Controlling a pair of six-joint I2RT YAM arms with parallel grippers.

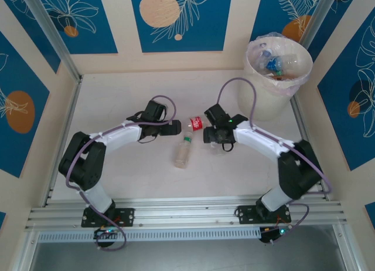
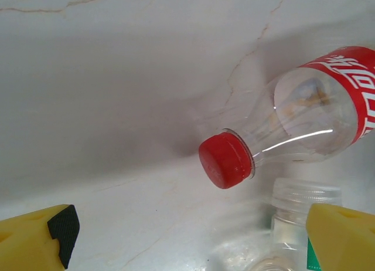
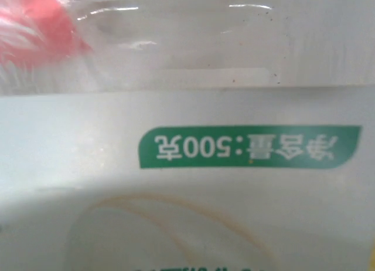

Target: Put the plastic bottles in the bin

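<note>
A pale, marbled white table (image 1: 117, 177) is stretching out beneath me, boxed in by cream walls (image 1: 237, 24) carrying blue leaf-patterned panels. In the overhead view my two arms are reaching in from the bottom edge and meeting near the centre of the frame.

My left claw (image 1: 177, 128) is sitting just left of centre. In its own camera its yellow fingers (image 2: 35, 244) are standing wide apart at the two lower corners, released and gripping nothing. At the lower right of that view the white-capped bottle (image 2: 304, 196) is lying on the table, just beside one finger. Just above it the red-capped bottle (image 2: 293, 121), clear with a red label, is lying on its side, its cap pointing toward the lower left.

My right claw (image 1: 212, 136) is sitting just right of centre. Its camera is pressing close against a white label with a green band, so I cannot tell whether that claw is clenched or released.

In the upper right corner of the overhead view the cream bin (image 1: 258, 101), lined with a thin plastic bag (image 1: 296, 83), is holding several bottles (image 1: 272, 63).
</note>
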